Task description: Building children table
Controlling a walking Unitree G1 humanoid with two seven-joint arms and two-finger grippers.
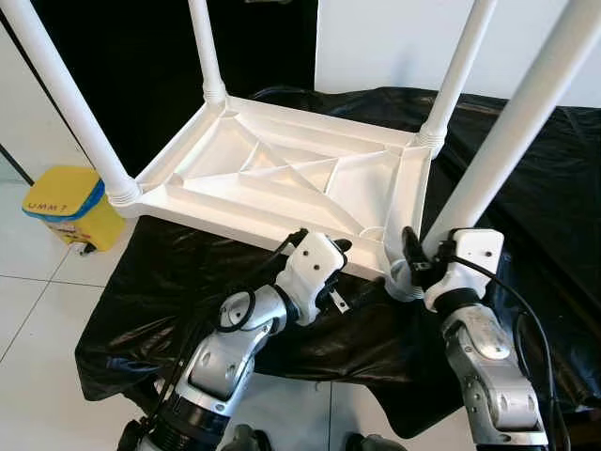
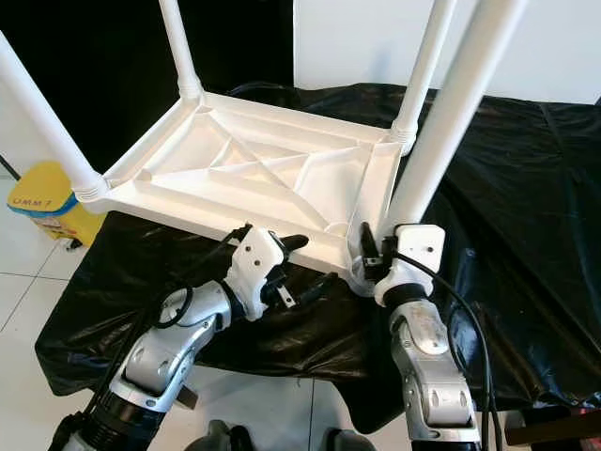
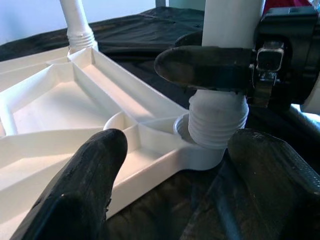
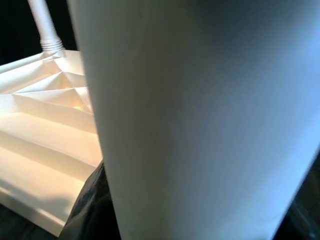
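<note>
The white plastic table (image 1: 282, 178) lies upside down on a black cloth (image 1: 554, 178). Three white legs stand in its corners: far left (image 1: 208, 56), far right (image 1: 460, 66) and near left (image 1: 66, 103). My right gripper (image 1: 418, 258) is shut on the fourth leg (image 1: 526, 122) just above its threaded end (image 3: 218, 120), which sits tilted at the near right corner socket (image 3: 200, 157). From the right wrist view that leg (image 4: 200, 120) is very close. My left gripper (image 1: 340, 272) is open beside the table's front edge, just left of that socket, with nothing held between its fingers (image 3: 80, 195).
A yellow bin with a blue band (image 1: 73, 205) stands on the white tile floor (image 1: 38, 291) to the left. The cloth hangs over the front edge of its support. A white wall (image 1: 394, 42) rises behind.
</note>
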